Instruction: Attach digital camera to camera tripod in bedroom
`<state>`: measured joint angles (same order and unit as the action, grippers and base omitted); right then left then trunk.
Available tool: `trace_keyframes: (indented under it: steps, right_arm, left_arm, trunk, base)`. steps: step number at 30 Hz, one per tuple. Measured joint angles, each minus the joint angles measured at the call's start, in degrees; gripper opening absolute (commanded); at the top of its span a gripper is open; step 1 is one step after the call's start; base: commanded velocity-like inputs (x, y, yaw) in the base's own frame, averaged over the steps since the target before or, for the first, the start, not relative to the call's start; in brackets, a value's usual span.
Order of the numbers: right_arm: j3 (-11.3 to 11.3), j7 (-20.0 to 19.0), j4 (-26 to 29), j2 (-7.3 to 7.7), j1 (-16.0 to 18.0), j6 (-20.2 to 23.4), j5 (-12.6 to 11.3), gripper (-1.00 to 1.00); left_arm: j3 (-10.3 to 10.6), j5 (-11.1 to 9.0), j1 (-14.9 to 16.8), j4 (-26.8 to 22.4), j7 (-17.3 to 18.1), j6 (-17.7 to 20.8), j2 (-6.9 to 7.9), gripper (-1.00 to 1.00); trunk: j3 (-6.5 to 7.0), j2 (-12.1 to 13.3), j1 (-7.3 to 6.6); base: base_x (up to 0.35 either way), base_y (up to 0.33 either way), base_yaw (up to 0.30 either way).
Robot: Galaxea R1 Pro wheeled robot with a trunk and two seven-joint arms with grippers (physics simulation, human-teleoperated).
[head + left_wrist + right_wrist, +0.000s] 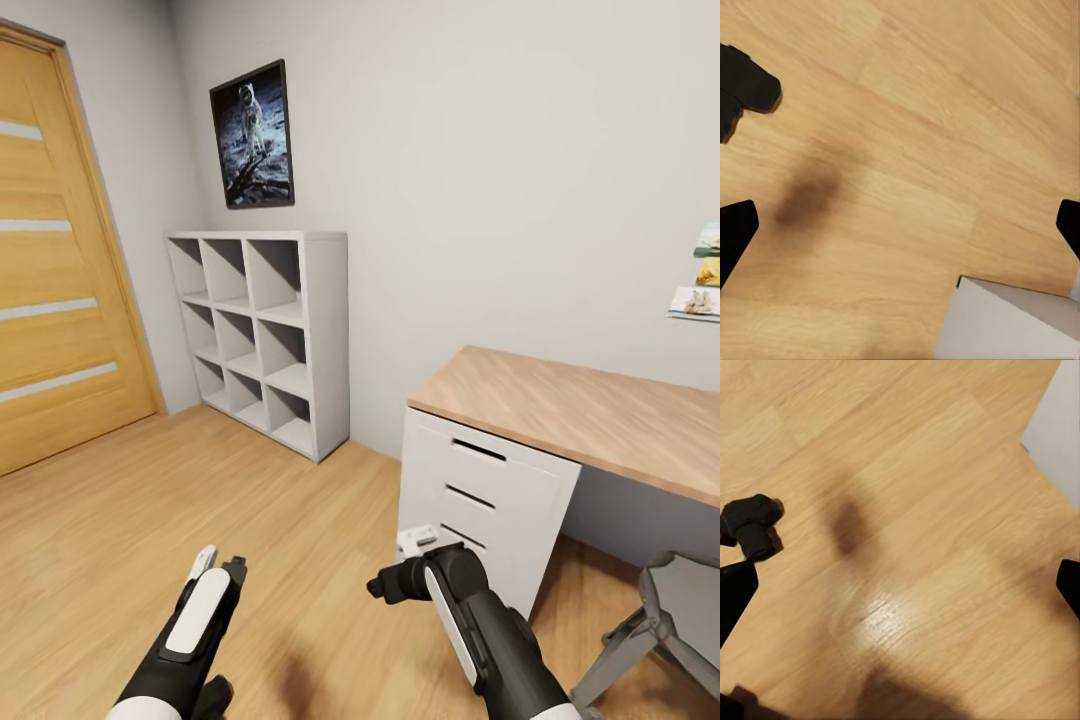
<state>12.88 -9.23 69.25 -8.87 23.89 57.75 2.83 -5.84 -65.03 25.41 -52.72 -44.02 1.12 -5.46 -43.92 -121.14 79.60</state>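
Observation:
I am in the bedroom, over a light wood plank floor [200, 520]. The digital camera lies on the floor, at the left of the right wrist view; the camera tripod is out of view. Both arms hang low in front of me. In the head view my left gripper [232, 568] points forward over the floor, and my right gripper [385, 585] points left beside the desk's drawers. In the left wrist view the left gripper [900, 229] is open, its fingertips [735, 232] at the picture's edges over bare planks. The right gripper [900, 589] is just as wide open and empty. A small black shape [750, 525] lies beyond it; it is the digital camera.
White cube shelves [265, 340] stand against the back wall, with an astronaut poster [252, 135] above. A wooden door [60, 280] is at the left. The wood-topped white desk [600, 410] with drawers [480, 500] is close on the right, with a small grey stool [670, 620] under it.

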Motion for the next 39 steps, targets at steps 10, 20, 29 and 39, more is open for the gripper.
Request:
trace_keyframes:
  steps: [10, 20, 29, 39]
  right_arm:
    - [0.0, 0.0, 0.0, 0.0, 0.1, 0.8, -0.4, 1.0]
    - [0.0, 0.0, 0.0, 0.0, 0.1, 1.0, -0.5, 1.0]
    - [-0.2, -0.1, 0.3, -0.05, 0.2, 2.0, -0.5, 1.0]
    - [-0.3, 0.0, 0.3, -0.15, 2.3, 2.0, -1.9, 1.0]
  left_arm:
    - [-0.2, -0.9, -0.8, -0.5, 0.3, -0.1, 0.2, 1.0]
    - [-3.2, -3.8, -1.2, -0.9, 0.3, -0.1, 0.23, 1.0]
    - [-4.1, -8.5, -1.2, -0.7, 0.8, -4.4, -0.01, 1.0]
    - [-3.7, -10.1, -0.4, -0.2, 1.0, -11.5, -0.47, 1.0]
  trunk:
    - [-1.8, -4.0, 2.2]
    - [-3.59, -8.0, 4.39]
    - [-5.21, -11.6, 6.37]
    - [-7.0, -15.6, 8.57]
  base:
    - [0.0, 0.0, 0.0]
    - [0.0, 0.0, 0.0]
    - [0.0, 0.0, 0.0]
    - [0.0, 0.0, 0.0]
